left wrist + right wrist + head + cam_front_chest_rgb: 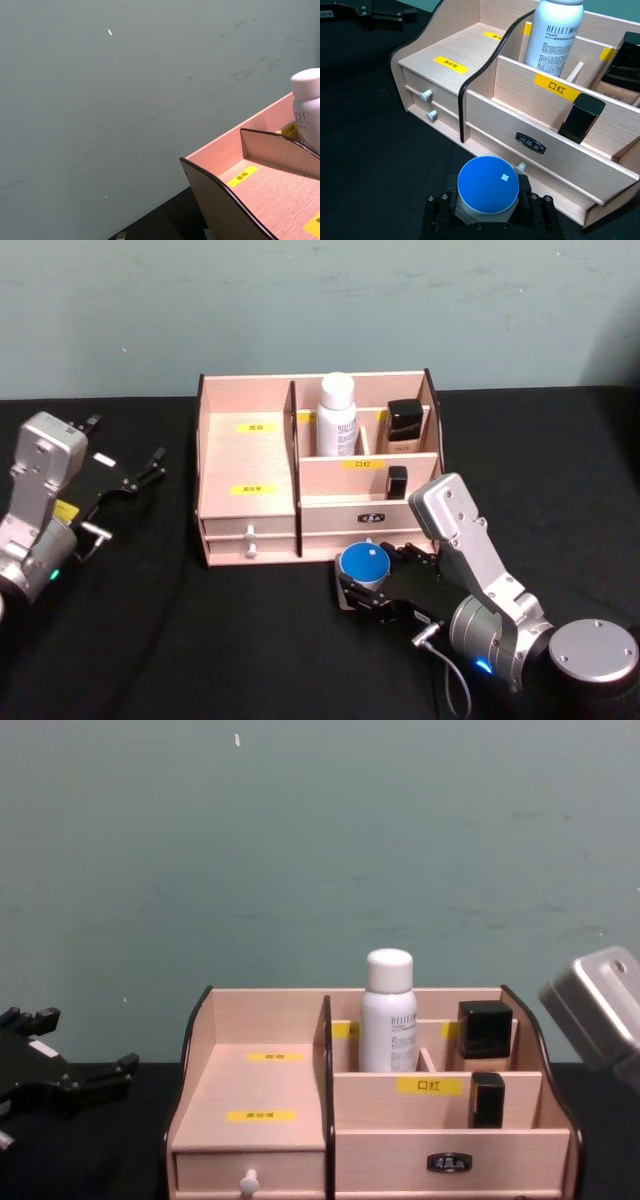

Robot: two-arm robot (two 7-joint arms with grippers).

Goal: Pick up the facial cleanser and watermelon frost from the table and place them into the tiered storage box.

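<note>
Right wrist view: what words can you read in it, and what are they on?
"RELLET": on the facial cleanser, standing in the tiered storage box; its small print is too small.
"口红": yellow label on a divider of the box.
The other yellow labels and the black plate: too blurred.
Lid of the watermelon frost, in the right gripper: no words.

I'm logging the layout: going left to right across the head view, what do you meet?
Parked black left gripper → small white drawer knob of the light wooden tiered storage box → squat clear jar with round blue lid, held in the right gripper.
</note>
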